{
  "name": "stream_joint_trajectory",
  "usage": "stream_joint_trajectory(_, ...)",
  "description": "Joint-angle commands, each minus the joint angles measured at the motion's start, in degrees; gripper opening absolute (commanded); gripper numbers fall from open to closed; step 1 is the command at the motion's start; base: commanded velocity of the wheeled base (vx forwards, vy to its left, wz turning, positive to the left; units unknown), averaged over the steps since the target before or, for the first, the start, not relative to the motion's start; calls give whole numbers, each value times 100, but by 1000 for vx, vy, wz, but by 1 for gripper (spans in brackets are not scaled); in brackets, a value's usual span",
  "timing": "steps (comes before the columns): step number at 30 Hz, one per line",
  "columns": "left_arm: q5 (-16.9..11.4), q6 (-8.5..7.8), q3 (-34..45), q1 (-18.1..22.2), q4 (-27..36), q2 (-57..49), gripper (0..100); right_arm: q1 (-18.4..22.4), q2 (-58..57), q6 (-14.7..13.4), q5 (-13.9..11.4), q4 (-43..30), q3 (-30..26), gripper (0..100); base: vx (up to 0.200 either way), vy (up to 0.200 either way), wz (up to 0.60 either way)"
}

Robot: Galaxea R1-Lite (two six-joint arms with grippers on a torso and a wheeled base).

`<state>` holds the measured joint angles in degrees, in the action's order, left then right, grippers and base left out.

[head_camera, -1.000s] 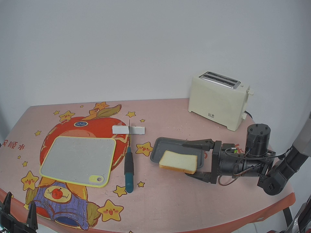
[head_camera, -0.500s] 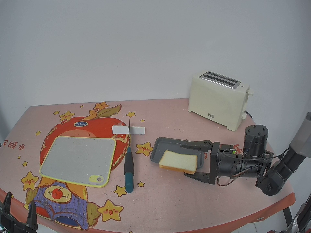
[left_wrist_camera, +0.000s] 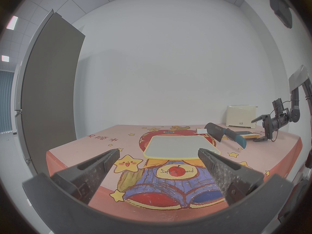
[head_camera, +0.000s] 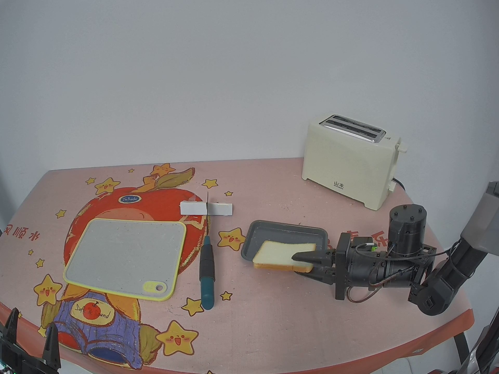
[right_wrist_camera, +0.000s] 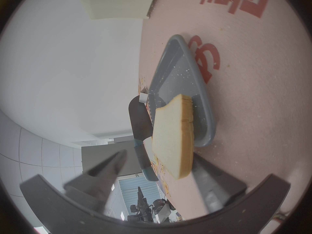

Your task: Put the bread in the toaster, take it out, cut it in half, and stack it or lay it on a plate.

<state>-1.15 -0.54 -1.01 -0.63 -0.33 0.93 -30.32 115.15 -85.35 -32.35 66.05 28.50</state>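
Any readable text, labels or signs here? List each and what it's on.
Cream toaster: small dark mark on its side, too small to read.
Pink printed tablecloth: large red characters at its left edge, skewed; more red ones by the dark grey tray, partly hidden.
Two oval labels on the tablecloth's cartoon: script too small.

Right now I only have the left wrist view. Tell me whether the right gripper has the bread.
Observer: Not gripped yet. The bread sits between the fingers of the right gripper, with a gap on one side.
Operator: Say where the slice lies.
Observer: Partly over the gray tray; the end toward the gripper sticks out past its rim.
Operator: Check the toaster.
Observer: The toaster stands behind the tray, and no bread sticks out of its slots.
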Motion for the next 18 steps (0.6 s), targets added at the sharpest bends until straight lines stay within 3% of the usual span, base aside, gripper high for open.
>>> stream_joint_trajectory(1, 0, 1, 101, 2, -2, -93, 100, 17, -2, -8, -8, -4, -11, 0, 0, 0, 0)
stream_joint_trajectory(18, 0, 1, 101, 2, -2, -93, 100, -27, -300, 0, -8, -4, 41, 0, 0, 0, 0)
